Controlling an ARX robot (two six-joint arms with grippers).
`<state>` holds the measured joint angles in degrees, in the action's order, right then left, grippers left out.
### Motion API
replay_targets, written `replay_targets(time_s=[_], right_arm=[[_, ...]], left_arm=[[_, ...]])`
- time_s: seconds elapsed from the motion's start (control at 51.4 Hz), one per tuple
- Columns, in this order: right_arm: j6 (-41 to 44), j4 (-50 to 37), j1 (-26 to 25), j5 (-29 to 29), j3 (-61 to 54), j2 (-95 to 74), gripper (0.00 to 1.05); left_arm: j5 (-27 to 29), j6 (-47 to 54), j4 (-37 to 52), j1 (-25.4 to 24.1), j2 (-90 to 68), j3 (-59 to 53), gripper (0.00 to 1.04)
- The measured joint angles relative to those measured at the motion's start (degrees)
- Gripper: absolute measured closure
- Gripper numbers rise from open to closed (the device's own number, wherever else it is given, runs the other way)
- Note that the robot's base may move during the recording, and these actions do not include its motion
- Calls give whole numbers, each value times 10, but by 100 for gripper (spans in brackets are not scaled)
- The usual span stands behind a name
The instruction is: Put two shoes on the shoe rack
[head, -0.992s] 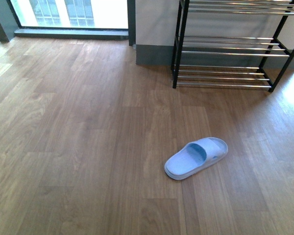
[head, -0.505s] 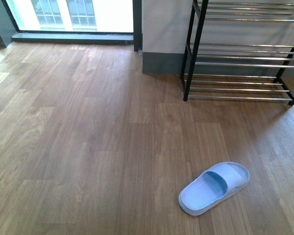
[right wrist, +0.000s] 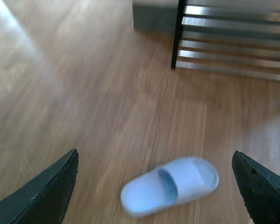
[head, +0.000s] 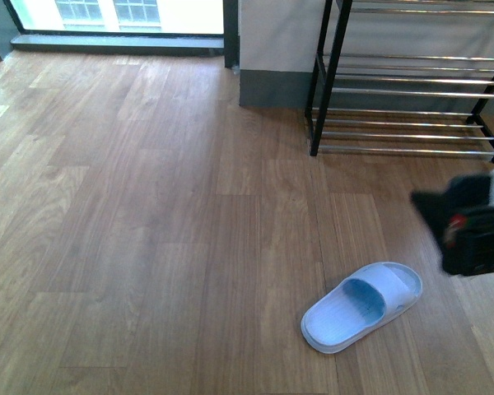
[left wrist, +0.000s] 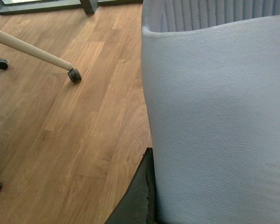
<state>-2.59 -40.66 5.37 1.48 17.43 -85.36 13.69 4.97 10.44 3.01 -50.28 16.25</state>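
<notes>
The right gripper [right wrist: 154, 156] has its jaws spread wide, one dark fingertip on each side of a pale blue slipper [right wrist: 170, 186], probably lining up to straddle and lift it. That slipper lies alone on the wood floor [head: 148, 206], sole down, well short of the rack [head: 325, 82] by the wall. The left gripper [left wrist: 144, 191] shows one dark finger pressed against a second slipper [left wrist: 214, 121], which fills its view. It is likely clamped there, carried until the rack is within reach.
</notes>
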Motion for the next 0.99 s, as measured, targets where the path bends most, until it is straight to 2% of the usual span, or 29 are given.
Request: replay_targets(time_s=[0.078, 0.233, 0.505, 0.992], right_arm=[[5, 20, -7, -17, 59, -167, 9], [4, 39, -20, -37, 117, -304, 9], [-58, 53, -44, -51, 247, -485, 9], [-64, 95, -77, -34, 420, -680, 9]], left_arm=[[0, 0, 0, 0, 0, 0, 103], [0, 0, 0, 0, 0, 0, 103], [0, 0, 0, 0, 0, 0, 103], [0, 0, 0, 0, 0, 0, 103]])
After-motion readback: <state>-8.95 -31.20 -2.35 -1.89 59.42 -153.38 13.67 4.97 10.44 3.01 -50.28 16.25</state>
